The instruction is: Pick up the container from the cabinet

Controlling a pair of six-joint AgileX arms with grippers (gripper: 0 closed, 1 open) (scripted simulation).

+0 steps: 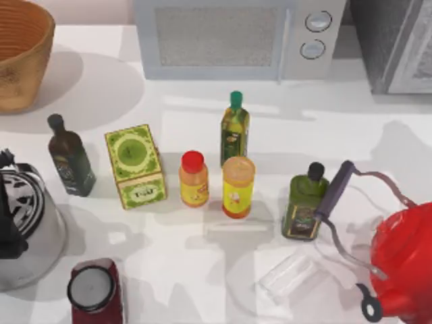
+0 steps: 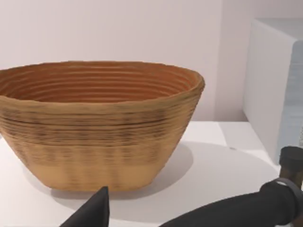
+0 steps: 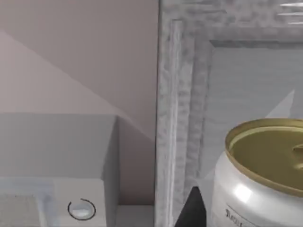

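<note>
Can [image 3: 258, 175] sitting inside cabinet [image 3: 189, 94], right pincer [image 3: 191, 205] hovering close beside it; spread or pinching, can't tell. Looking light, stiff, slick metal, dentable. Grabbing mid-wall, gently.

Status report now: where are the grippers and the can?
Right gripper beside silver can at the grey cabinet, no grasp seen. Left gripper low before the woven basket. Nothing blocking the can.
</note>
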